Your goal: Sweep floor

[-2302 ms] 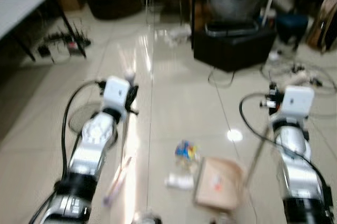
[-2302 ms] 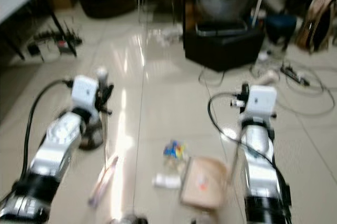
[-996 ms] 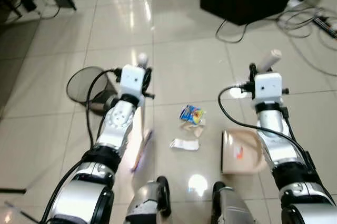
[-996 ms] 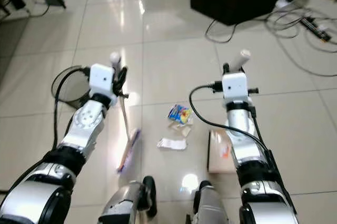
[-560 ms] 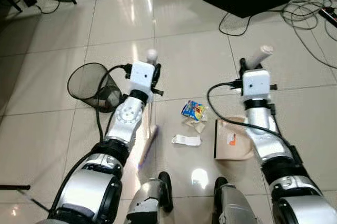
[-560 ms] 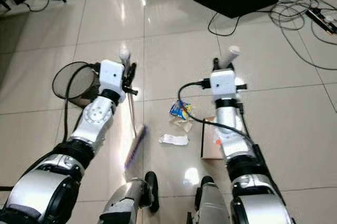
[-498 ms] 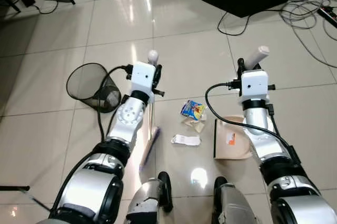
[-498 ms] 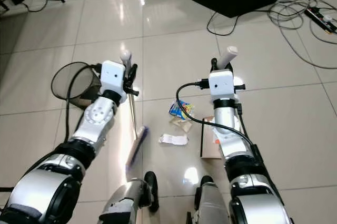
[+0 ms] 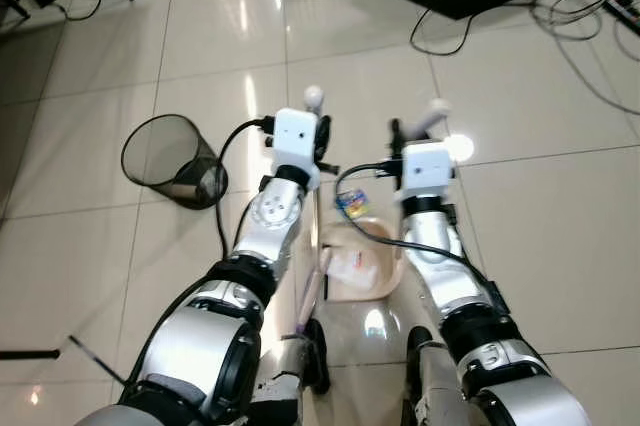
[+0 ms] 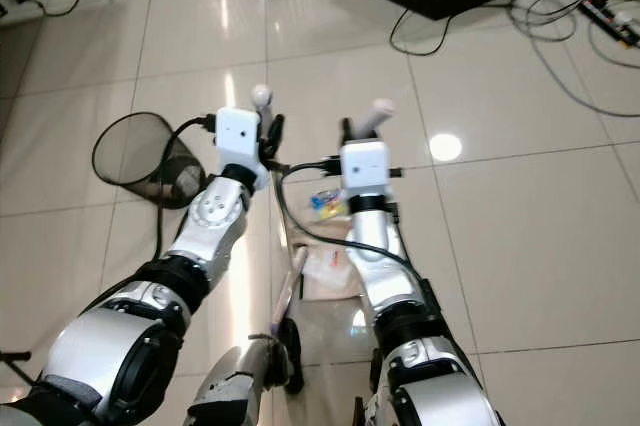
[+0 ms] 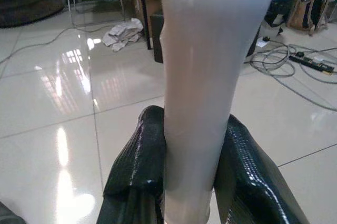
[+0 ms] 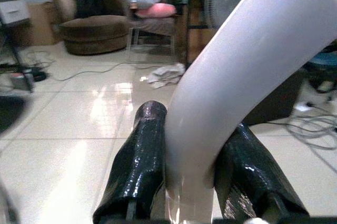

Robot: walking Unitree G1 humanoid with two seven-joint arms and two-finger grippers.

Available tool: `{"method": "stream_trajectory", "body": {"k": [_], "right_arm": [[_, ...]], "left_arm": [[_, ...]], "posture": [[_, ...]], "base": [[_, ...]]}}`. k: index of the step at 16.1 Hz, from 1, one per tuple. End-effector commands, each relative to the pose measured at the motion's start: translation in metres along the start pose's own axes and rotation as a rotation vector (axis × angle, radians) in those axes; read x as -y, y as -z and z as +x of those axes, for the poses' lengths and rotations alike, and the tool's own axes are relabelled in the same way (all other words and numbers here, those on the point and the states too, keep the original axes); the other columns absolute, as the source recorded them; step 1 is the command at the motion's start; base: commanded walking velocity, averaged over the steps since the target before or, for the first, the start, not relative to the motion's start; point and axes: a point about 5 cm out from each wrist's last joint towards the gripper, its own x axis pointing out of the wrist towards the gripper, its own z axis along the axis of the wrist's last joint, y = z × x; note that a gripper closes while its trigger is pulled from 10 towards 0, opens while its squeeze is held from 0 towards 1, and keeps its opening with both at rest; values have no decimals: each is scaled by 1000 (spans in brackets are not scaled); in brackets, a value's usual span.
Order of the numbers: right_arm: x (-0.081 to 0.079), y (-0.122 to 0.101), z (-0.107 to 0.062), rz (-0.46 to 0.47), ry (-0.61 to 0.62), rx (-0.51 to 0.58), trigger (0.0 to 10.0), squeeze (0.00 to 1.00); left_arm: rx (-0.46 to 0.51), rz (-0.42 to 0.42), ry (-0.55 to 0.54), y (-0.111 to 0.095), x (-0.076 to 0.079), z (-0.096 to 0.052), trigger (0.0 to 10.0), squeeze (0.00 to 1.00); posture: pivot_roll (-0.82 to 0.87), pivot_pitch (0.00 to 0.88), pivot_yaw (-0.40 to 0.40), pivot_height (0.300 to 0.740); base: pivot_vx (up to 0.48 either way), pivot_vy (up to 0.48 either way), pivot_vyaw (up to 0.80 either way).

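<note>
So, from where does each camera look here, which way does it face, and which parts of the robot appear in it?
Left eye view: head camera, looking down at the floor; both arms, dustpan, bin.
Right eye view: same scene, same arms.
Left wrist view: along the left gripper, fingers around the broom handle.
Right wrist view: along the right gripper, clamping the dustpan handle.
Both wrist views share the crumpled paper.

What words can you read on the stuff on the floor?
None can be read.
Colourful wrapper: bright print, too small and blurred to read.
Dustpan: a pale scrap lies in it, with no letters I can make out.
Broom handle and dustpan handle: plain white, no writing.
</note>
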Motion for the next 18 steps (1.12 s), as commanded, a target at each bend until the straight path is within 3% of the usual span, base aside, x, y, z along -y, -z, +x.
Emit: {"method": "stream_trajectory", "body": {"k": [1, 8, 10, 14, 18], "right_arm": [[-1, 4, -2, -23, -17, -15, 10000, 0], [16, 19, -11, -18, 63, -88, 10000, 0], [22, 19, -10, -8, 84, -87, 10000, 0], [34, 11, -8, 42, 133, -53, 10000, 0], [48, 0, -8, 88, 174, -11, 10000, 0]], "left_arm": [[-27, -77, -11, 6, 0, -3, 10000, 0], [65, -274, 168, -14, 11, 3, 10000, 0], [111, -239, 214, -25, 14, 7, 10000, 0], [159, -47, 346, -48, 19, 19, 10000, 0], [241, -5, 378, -85, 4, 34, 10000, 0]], "posture": [[56, 361, 174, 740], [87, 309, 171, 740], [78, 285, 163, 740], [40, 243, 150, 740], [20, 205, 143, 740]], "base": [[0, 0, 0], [0, 0, 0], [0, 0, 0], [0, 0, 0], [0, 0, 0]]}}
